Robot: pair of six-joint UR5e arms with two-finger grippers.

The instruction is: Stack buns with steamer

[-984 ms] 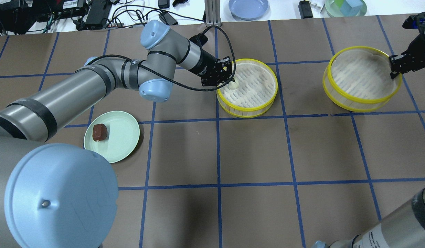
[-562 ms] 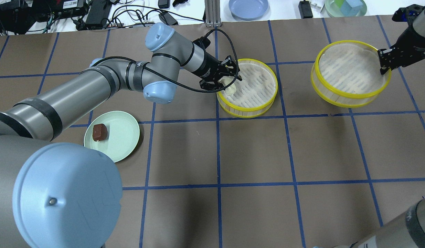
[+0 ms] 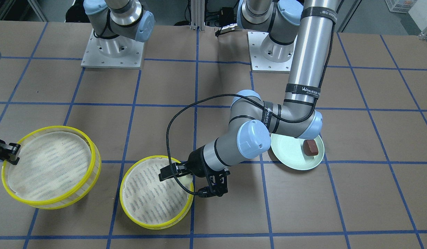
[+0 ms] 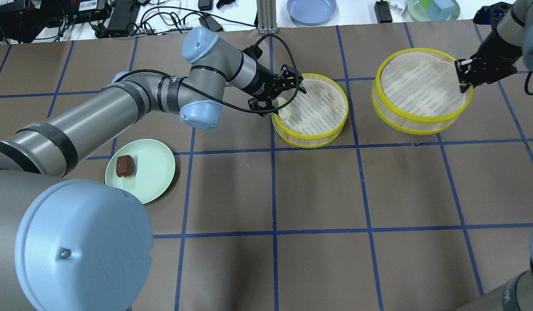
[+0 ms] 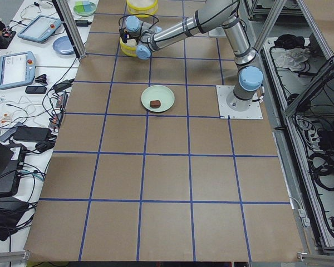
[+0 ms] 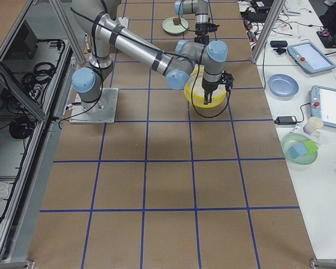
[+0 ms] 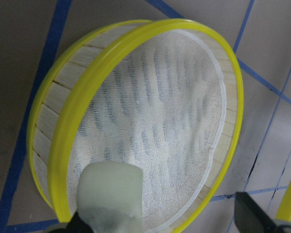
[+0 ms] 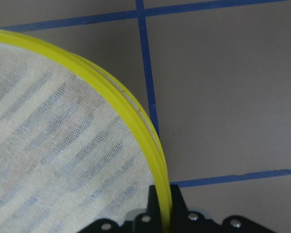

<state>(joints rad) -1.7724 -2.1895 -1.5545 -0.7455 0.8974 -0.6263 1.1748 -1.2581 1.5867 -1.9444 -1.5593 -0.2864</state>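
The cream-yellow bun (image 4: 284, 109) lies inside the left rim of the middle steamer tray (image 4: 331, 129), which stands on the table. My left gripper (image 4: 281, 97) is open just above the bun and holds nothing. In the left wrist view the bun (image 7: 111, 191) sits low between the spread fingers (image 7: 254, 218). My right gripper (image 4: 462, 80) is shut on the right rim of the second steamer tray (image 4: 421, 93) and holds it tilted off the table; the pinch shows in the right wrist view (image 8: 162, 204). The reddish-brown bun (image 4: 124, 165) lies on the pale green plate (image 4: 156, 172).
A blue plate (image 4: 311, 9), a pale green bowl with blocks (image 4: 433, 8) and cables lie on the white bench behind the table. The two arm bases (image 3: 111, 48) stand at the robot's edge. Blue tape lines grid the brown tabletop.
My left gripper opened, let go of the cream bun in the middle tray and stayed where it was. My right gripper carried the second tray leftward and higher.
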